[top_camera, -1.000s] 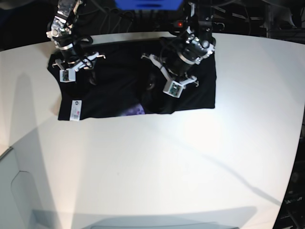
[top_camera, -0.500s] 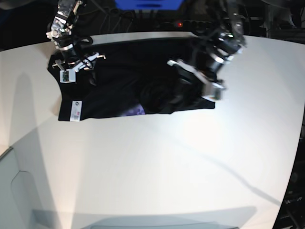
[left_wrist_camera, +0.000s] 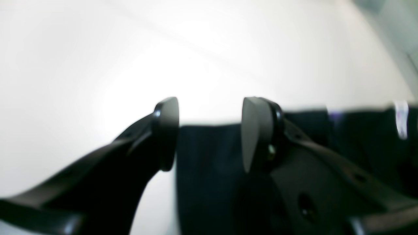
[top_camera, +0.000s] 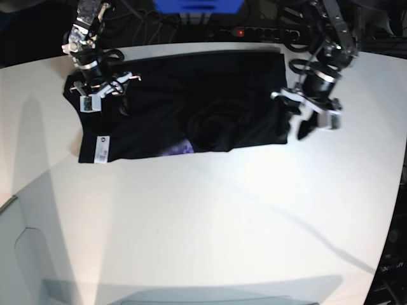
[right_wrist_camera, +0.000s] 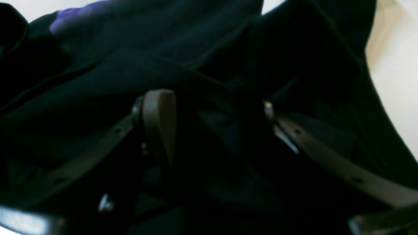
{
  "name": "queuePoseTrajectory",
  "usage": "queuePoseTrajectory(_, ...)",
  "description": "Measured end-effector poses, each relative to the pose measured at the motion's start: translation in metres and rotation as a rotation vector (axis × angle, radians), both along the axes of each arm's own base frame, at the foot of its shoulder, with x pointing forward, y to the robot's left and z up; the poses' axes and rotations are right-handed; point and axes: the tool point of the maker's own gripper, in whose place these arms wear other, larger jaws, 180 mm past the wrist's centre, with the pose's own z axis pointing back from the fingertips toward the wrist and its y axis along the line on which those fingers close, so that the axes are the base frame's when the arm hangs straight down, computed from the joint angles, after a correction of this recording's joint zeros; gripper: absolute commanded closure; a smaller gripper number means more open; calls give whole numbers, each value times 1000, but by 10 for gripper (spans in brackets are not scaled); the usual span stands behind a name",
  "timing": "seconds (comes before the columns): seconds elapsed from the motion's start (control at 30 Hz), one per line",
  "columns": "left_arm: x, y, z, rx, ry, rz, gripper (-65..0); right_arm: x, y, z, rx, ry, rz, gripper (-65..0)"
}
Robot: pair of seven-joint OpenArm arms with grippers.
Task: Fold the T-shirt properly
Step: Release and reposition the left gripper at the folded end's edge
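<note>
The black T-shirt [top_camera: 191,101] lies spread along the far part of the white table [top_camera: 210,222], rumpled in its middle. A strip of purple print [top_camera: 181,148] peeks out at its near edge, and a white tag [top_camera: 100,146] shows at the near left corner. My left gripper [top_camera: 296,127] hovers at the shirt's right edge. In the left wrist view that gripper [left_wrist_camera: 210,130] is open, with only the shirt's edge [left_wrist_camera: 209,169] below the gap. My right gripper [top_camera: 105,86] stands over the shirt's left end. Its wrist view shows it [right_wrist_camera: 215,120] open wide above dark folds [right_wrist_camera: 163,58].
Cables and a power strip with a red light [top_camera: 254,30] run behind the table's far edge, beside a blue object [top_camera: 197,5]. A grey panel [top_camera: 19,254] sits at the lower left. The table's curved right edge [top_camera: 397,190] drops off to dark floor.
My left arm has swung right, from over the shirt's middle to its right edge. The cloth it left behind lies rumpled. The right arm has not moved.
</note>
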Motion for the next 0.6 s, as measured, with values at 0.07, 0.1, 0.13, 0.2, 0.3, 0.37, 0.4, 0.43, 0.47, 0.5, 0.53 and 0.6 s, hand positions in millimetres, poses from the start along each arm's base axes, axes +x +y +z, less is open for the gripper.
queuePoseTrajectory(0.07,-7,-29,-22,7,70,-84,-297,0,0,0,0,1,0,-340)
queuePoseTrajectory(0.1,-11,-45,-29,10,93,-130,-297,0,0,0,0,1,0,-340)
queuePoseTrajectory(0.13,-15,-64,-33,6,100,-186,-297,0,0,0,0,1,0,-340)
queuePoseTrajectory(0.2,-25,-95,-42,50,119,-319,-297,0,0,0,1,0,0,-340)
queuePoseTrajectory(0.3,-49,-145,-46,49,135,-519,-297,0,0,0,1,0,1,-340)
queuePoseTrajectory(0.37,-61,-168,-35,18,112,-619,-297,0,0,0,0,0,1,-340)
queuePoseTrajectory(0.4,-63,-177,-27,-1,91,-654,-297,0,0,0,1,0,1,-340)
queuePoseTrajectory(0.43,-63,-181,-20,-9,69,-677,-297,0,0,0,0,0,1,-340)
queuePoseTrajectory(0.47,-62,-185,-13,-24,51,-697,-297,0,0,0,1,0,0,-340)
queuePoseTrajectory(0.5,-60,-186,-7,-43,35,-699,-297,0,0,0,1,0,1,-340)
queuePoseTrajectory(0.53,-59,-186,-1,-62,26,-703,-297,0,0,0,0,0,1,-340)
queuePoseTrajectory(0.6,-57,-178,7,-91,16,-692,-297,0,0,0,0,0,2,-340)
